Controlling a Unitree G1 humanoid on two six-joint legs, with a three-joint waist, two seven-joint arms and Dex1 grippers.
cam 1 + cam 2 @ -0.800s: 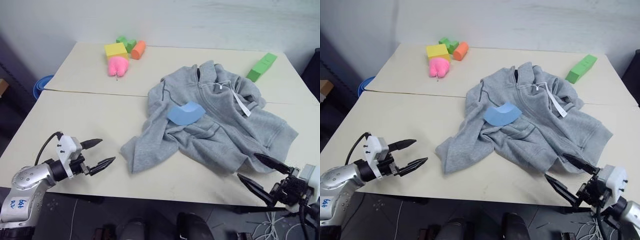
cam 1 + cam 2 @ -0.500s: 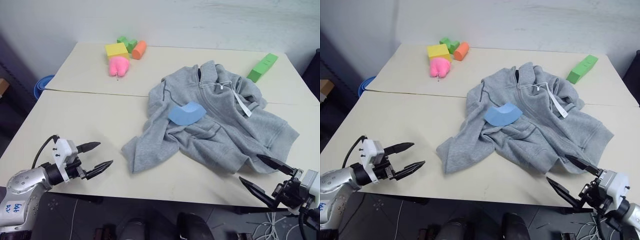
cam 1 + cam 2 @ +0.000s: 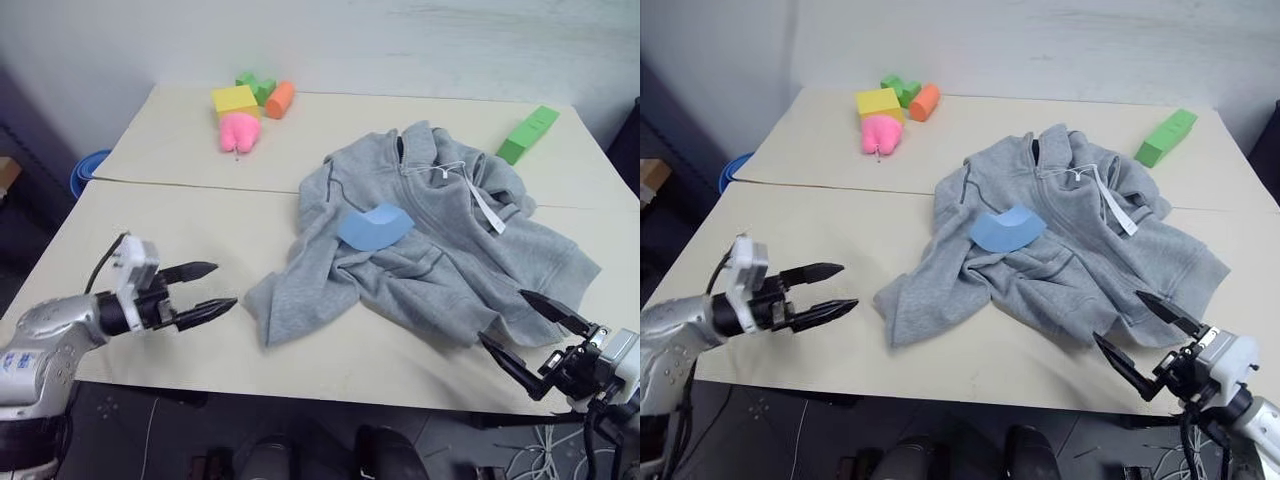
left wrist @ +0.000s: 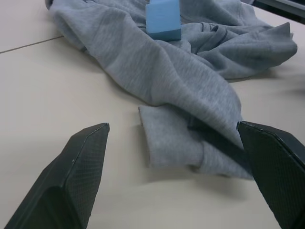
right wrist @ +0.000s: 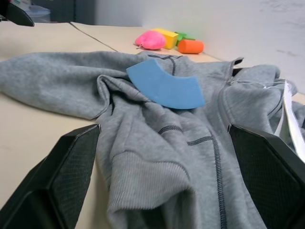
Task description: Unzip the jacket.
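On the table (image 3: 150, 215), the jacket (image 3: 440, 250) lay crumpled and zipped, a blue foam piece (image 3: 373, 226) resting on it. Left tool (image 3: 205, 290) and right tool (image 3: 530, 335) flanked it, both spread wide and empty, seemingly positioned for approach.

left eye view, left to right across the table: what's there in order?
left gripper → pink foam piece → orange cylinder → blue foam piece → white tag → green block → right gripper. The grey jacket spans the middle, under the blue piece.
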